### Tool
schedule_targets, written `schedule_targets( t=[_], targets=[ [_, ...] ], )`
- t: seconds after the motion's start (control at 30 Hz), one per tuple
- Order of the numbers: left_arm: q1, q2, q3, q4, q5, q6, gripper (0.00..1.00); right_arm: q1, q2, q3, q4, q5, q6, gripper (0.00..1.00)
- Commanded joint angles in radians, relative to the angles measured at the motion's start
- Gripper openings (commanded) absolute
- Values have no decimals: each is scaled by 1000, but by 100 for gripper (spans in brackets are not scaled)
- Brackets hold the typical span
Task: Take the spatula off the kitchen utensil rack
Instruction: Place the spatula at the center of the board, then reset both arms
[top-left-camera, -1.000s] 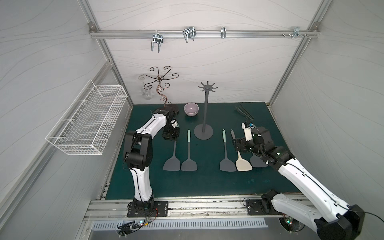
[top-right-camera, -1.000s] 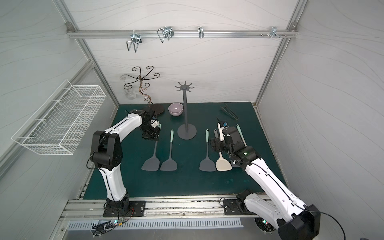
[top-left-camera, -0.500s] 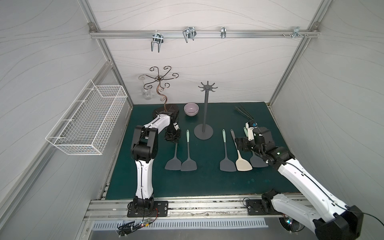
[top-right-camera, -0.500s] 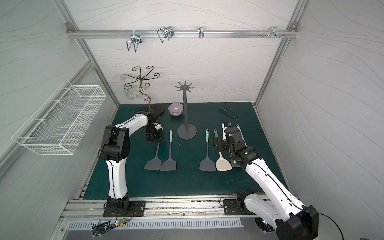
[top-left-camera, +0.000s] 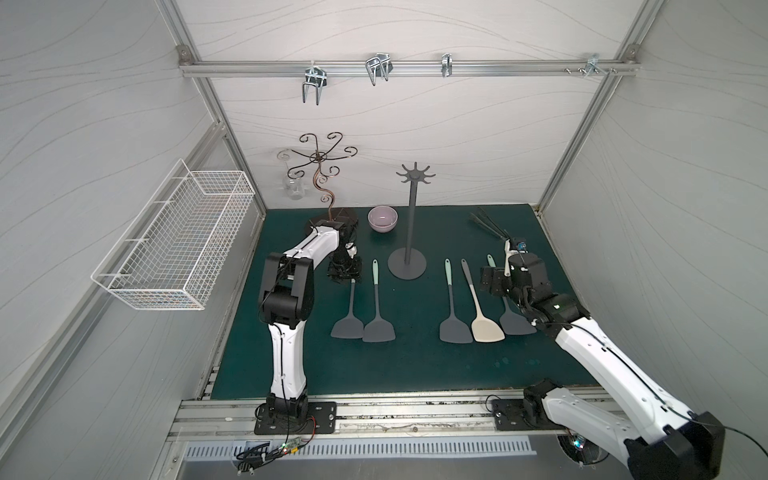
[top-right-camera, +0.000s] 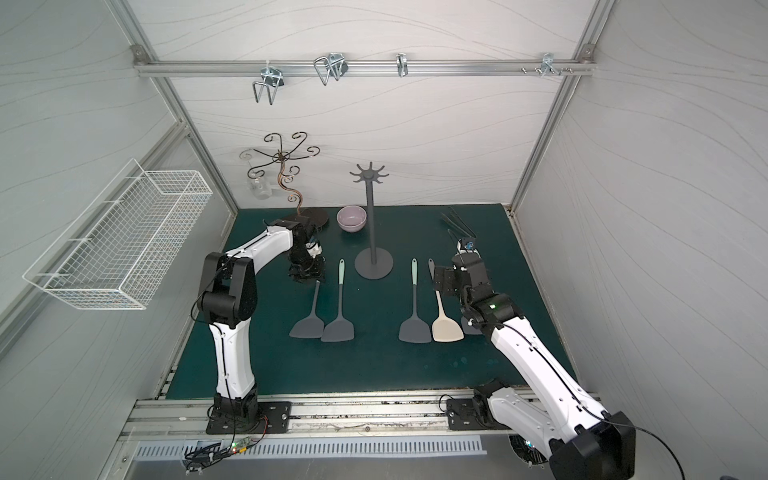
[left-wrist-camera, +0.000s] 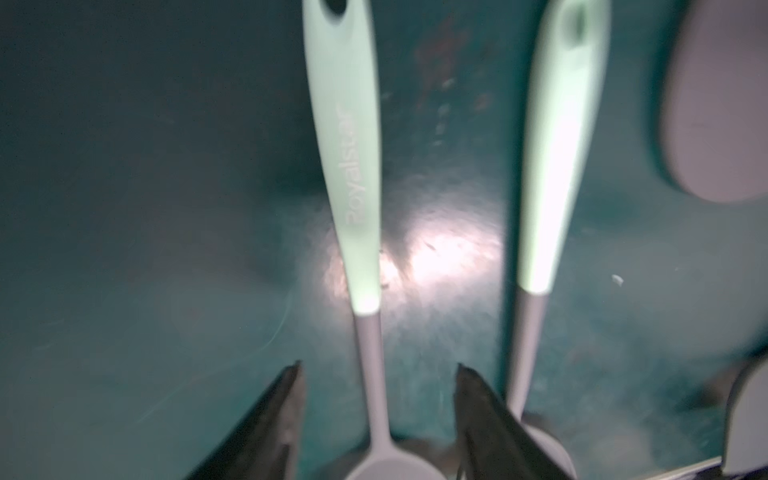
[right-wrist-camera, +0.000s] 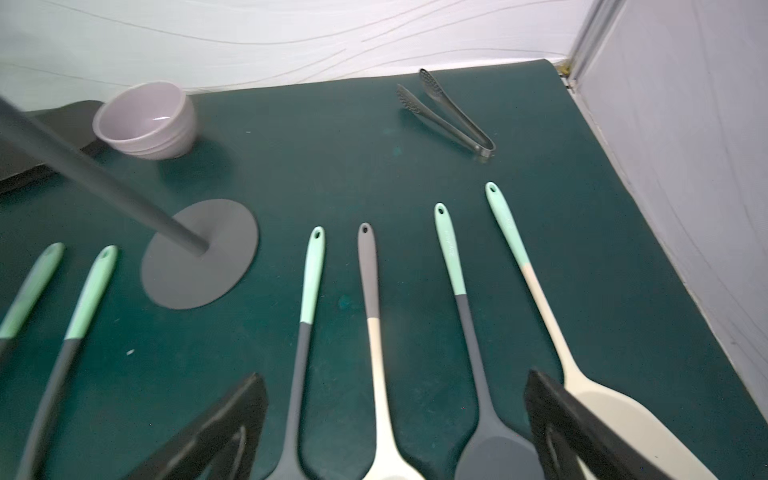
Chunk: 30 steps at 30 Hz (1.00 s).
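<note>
Six silicone spatulas are lying flat on the dark green mat, heads nearest. Right gripper is hanging over the right group, jaws spread wide, gripping nothing. Left gripper is hovering low over the leftmost grey spatula with mint handle, jaws parted either side of its neck, not touching. Beyond, the matte dark grey utensil rack is standing upright between the two groups. Sitting furthest back: lilac round bowl, metal tongs, bronze scrolled-wire stand.

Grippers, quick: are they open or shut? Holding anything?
Left gripper: open, around the mint-handled spatula, not gripping.
Right gripper: open, holding nothing.
</note>
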<state>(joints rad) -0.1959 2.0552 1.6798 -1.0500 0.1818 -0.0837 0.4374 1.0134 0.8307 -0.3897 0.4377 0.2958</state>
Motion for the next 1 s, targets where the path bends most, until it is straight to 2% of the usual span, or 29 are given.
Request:
schedule_targets(
  t=[0.0,0.03,0.1,0.17,0.27,0.33,0.4,0.47,0.57,0.73,0.77,0.8,0.97],
  targets=[
    [7,-164,103,-24,-55,67,81,-10,54,17,88,156,-23,99],
    [7,-203,106,-11,-71,71,99,-15,62,4,144,185,-58,99],
    [7,-286,82,42,-108,72,99,-35,71,-41,268,187,-136,99],
    [9,-388,-15,159,-171,56,99,-77,85,-79,359,129,-194,99],
    [15,-568,-306,461,-283,14,99,-159,127,-102,411,7,-246,99],
    [21,-687,-510,647,-286,36,99,-236,156,-125,439,-124,-279,99],
    [19,-774,-675,806,-314,51,99,-288,143,-186,527,-147,-281,99],
    [20,-827,-793,948,-403,25,99,-339,120,-261,632,-181,-265,99],
    [26,-829,-861,1048,-488,22,99,-370,131,-361,800,-199,-270,99],
    [30,-646,-881,1042,-490,-24,99,-374,219,-467,1044,-237,-322,99],
    [30,-623,-899,1087,-494,-15,99,-373,234,-463,1033,-240,-335,99],
    [22,-615,-876,1031,-497,-7,99,-374,253,-470,1058,-230,-345,99],
    [-14,-642,-964,1223,-564,54,99,-373,314,-476,1103,-228,-350,99]
  ],
)
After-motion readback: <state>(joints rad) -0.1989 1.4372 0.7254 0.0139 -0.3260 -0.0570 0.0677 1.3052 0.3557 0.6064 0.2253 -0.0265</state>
